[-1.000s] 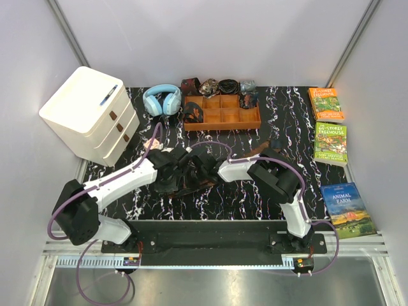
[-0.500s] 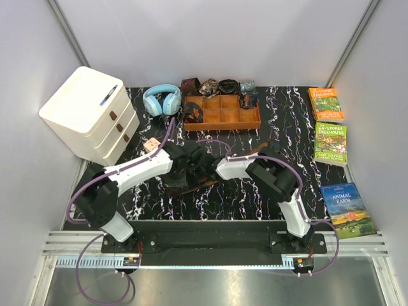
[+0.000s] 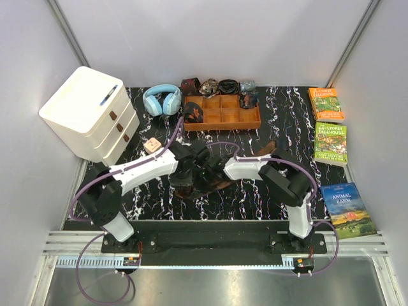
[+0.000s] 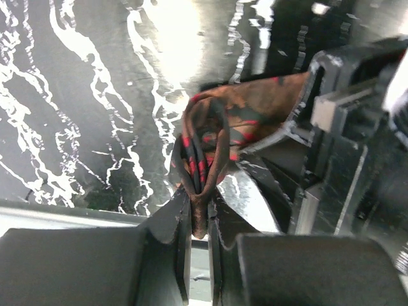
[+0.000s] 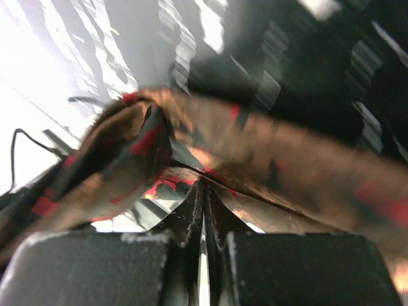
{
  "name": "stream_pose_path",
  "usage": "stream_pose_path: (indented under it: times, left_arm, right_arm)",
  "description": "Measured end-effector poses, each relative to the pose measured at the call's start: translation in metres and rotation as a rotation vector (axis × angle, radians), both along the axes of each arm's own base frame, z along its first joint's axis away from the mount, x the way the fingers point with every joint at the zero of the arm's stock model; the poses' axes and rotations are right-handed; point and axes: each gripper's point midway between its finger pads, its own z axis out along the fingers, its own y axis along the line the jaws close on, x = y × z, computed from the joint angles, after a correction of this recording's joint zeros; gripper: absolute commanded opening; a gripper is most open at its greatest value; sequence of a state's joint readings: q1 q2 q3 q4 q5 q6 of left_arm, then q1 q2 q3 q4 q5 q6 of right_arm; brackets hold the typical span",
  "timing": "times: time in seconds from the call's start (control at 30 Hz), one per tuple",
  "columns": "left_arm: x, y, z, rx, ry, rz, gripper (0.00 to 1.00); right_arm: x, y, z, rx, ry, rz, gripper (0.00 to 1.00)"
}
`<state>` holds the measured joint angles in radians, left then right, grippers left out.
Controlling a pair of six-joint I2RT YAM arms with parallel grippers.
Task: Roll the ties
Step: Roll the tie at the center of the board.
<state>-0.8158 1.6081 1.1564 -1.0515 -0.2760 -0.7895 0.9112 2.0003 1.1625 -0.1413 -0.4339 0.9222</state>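
Left tool [image 4: 199, 220]: clamped on the tie [image 4: 213, 127] at its coiled end, so the started roll cannot spring loose.
Tie location: middle of the worktop [image 3: 255, 204], between both tools, tail trailing right.
Right tool [image 5: 204, 197]: jaws together, tips at the flat strip, seemingly steadying it.

**Arms Cover Most of the Necktie**

From above, the dark brown, red-flecked fabric necktie [image 3: 263, 148] shows only its tail end and a stretch by the grippers. The rest lies under the white left arm [image 3: 148, 169] and white right arm [image 3: 250, 167]. The right wrist view is smeared, but the pattern is still visible. The bundles in the orange-brown wooden tray [image 3: 221, 126] are too small to identify.
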Motion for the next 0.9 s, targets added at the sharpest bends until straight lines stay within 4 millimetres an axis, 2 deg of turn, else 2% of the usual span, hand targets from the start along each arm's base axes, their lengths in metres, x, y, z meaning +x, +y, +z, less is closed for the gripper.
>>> stream_pose_path:
  times: [0.17, 0.27, 0.4, 0.5, 0.73, 0.9]
  left_arm:
    - [0.009, -0.016, 0.001, -0.029, -0.021, -0.030, 0.00]
    - [0.012, -0.013, -0.004, -0.010, -0.011, -0.025, 0.00]
    - [0.007, -0.009, -0.008, 0.020, 0.010, -0.032, 0.00]
    - [0.007, -0.007, -0.006, 0.025, 0.010, -0.029, 0.00]
    - [-0.003, 0.001, 0.012, 0.022, 0.007, -0.037, 0.00]
    - [-0.009, 0.001, 0.034, -0.036, -0.032, -0.049, 0.00]
  right_arm:
    - [-0.015, -0.031, 0.002, -0.077, -0.002, -0.020, 0.07]
    - [-0.021, -0.046, 0.008, -0.095, -0.022, -0.036, 0.08]
    - [-0.016, -0.058, 0.022, -0.093, -0.092, -0.078, 0.11]
    - [-0.007, -0.060, 0.034, -0.080, -0.146, -0.102, 0.11]
    - [0.012, -0.050, 0.038, -0.035, -0.233, -0.101, 0.09]
    - [0.045, -0.042, 0.054, 0.055, -0.302, -0.162, 0.12]
